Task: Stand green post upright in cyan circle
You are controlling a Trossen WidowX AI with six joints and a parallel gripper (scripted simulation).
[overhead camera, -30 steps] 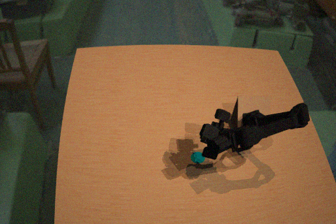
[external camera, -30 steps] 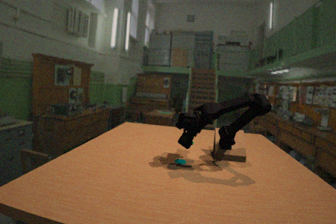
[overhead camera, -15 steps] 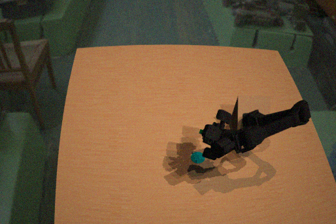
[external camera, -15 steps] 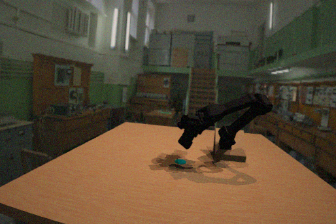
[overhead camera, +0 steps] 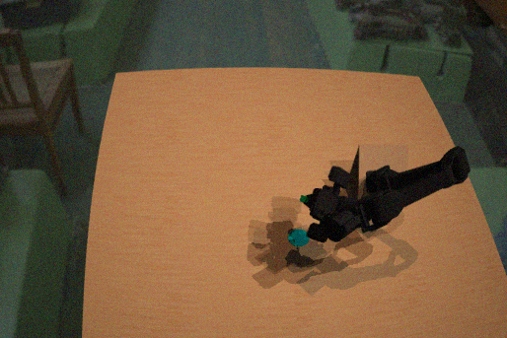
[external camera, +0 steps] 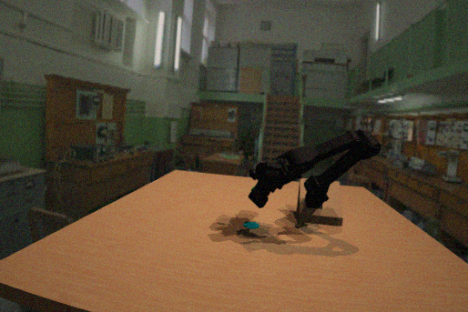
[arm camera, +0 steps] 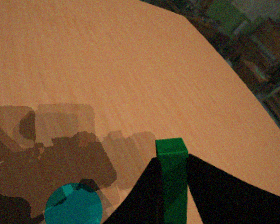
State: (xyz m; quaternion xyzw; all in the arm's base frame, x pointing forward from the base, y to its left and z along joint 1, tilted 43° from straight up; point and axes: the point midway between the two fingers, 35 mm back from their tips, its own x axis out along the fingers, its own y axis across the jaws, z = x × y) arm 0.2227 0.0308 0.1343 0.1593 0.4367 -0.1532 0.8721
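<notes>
My pincer (overhead camera: 307,200) (external camera: 256,196) (arm camera: 171,161) is gripping the green post (overhead camera: 304,198) (arm camera: 174,175) above the worktop (overhead camera: 197,155) (external camera: 182,256) (arm camera: 91,60); the cyan circle (overhead camera: 299,237) (external camera: 251,225) (arm camera: 74,207) is lying at the wrist frame's lower left.

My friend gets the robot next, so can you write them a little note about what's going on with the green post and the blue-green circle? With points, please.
Gripper (overhead camera: 304,198) (arm camera: 171,161): shut on the green post (overhead camera: 303,198) (arm camera: 171,147), held above the table.
Cyan circle (overhead camera: 299,237) (external camera: 251,225) (arm camera: 73,206): flat on the table, post not in it.
Done: post picked up.
Left: bring it over the circle, stand it upright, set it down, let go, back away.
</notes>
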